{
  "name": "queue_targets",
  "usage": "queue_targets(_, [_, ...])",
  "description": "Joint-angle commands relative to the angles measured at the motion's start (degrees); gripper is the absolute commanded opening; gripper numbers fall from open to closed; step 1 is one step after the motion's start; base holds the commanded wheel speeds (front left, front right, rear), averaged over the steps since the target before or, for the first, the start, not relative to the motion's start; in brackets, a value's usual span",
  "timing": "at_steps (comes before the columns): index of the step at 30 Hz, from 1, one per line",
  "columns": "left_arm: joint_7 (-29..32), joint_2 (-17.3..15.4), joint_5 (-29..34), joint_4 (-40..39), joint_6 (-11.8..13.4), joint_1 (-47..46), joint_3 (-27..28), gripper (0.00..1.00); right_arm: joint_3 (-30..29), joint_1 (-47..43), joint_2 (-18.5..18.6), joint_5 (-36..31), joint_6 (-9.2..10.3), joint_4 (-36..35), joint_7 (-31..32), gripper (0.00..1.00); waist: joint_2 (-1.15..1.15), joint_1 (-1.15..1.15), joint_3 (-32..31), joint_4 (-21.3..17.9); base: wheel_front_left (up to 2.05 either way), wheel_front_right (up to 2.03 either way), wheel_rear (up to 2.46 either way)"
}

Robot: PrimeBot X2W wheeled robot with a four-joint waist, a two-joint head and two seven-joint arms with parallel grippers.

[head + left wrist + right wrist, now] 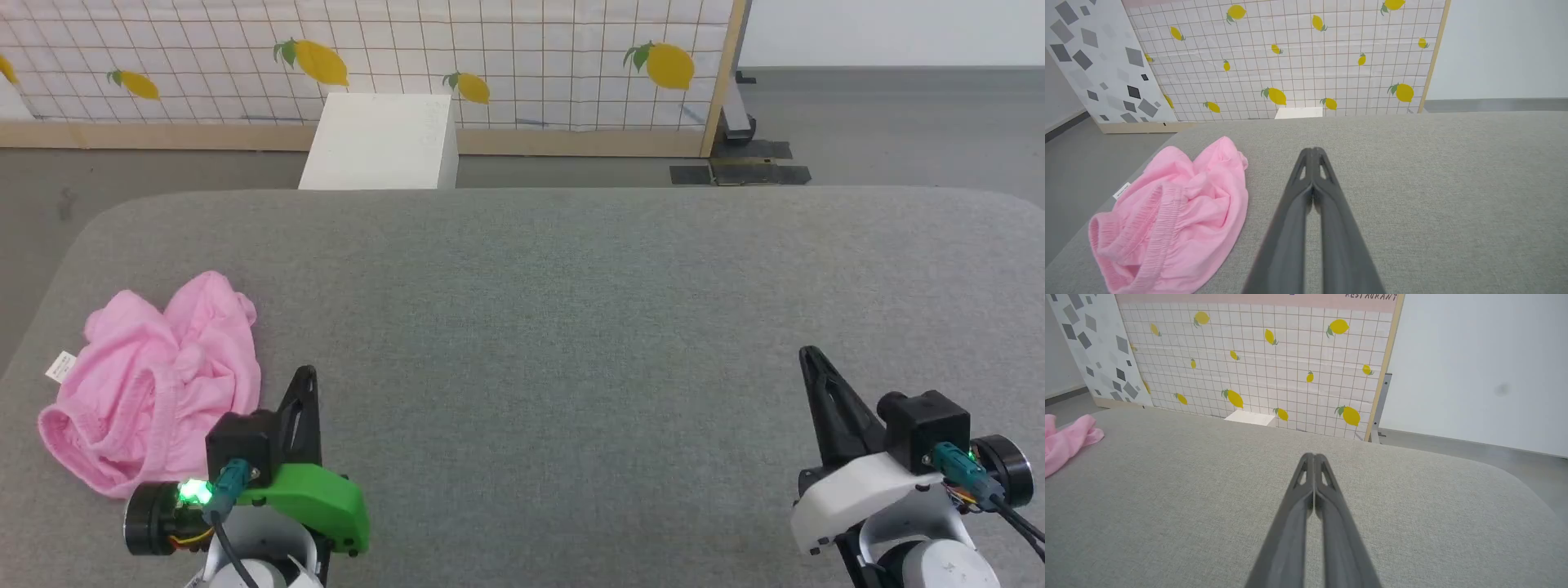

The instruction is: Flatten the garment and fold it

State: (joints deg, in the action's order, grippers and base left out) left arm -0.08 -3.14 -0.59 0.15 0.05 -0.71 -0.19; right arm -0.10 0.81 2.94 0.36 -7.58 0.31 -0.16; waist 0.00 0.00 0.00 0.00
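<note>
Head view is showing the light pink soft knit garment (155, 384) lying crumpled near the left edge of the grey woven tabletop (571, 310), just beside the left gripper (305, 374). Its jaws are pressing together, holding nothing. The right gripper (808, 353), well apart, is sitting closed and empty too. A pinch into the bunched waistband is risking catching several layers, or dragging cloth off that near edge. Beyond, a lemon-printed grid panel (490, 57) and a white box (384, 139) are standing on grey floor (857, 122).
</note>
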Motion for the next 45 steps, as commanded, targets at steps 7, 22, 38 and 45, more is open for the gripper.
queue_targets(7, [0.08, 0.26, 0.59, -0.15, -0.05, 0.71, 0.19, 0.00, 0.10, -0.81, -0.06, -0.36, 0.09, -0.31, 0.16, 0.00, 0.00, 0.00, 0.00, 0.00, 0.00, 0.00, 0.00])
queue_targets(22, [0.08, 0.26, 0.59, -0.15, -0.05, 0.71, 0.19, 0.00, 0.10, -0.81, -0.06, -0.36, 0.09, -0.31, 0.16, 0.00, 0.00, 0.00, 0.00, 0.00, 0.00, 0.00, 0.00])
queue_targets(38, [-1.40, 0.00, -1.60, 1.46, 0.54, -0.31, -1.45, 1.00, -0.73, -0.60, -0.01, 2.15, 0.01, 1.36, -1.40, 1.00, 0.00, 0.00, -0.06, 0.06, 0.00, 0.00, 0.00])
queue_targets(45, [-2.24, 0.02, -2.43, 2.11, 0.92, -0.44, -1.97, 1.00, -1.12, -0.92, -0.01, 3.23, 0.01, 2.23, -2.23, 1.00, 0.00, 0.00, -0.07, 0.53, 0.00, 0.00, 0.00])
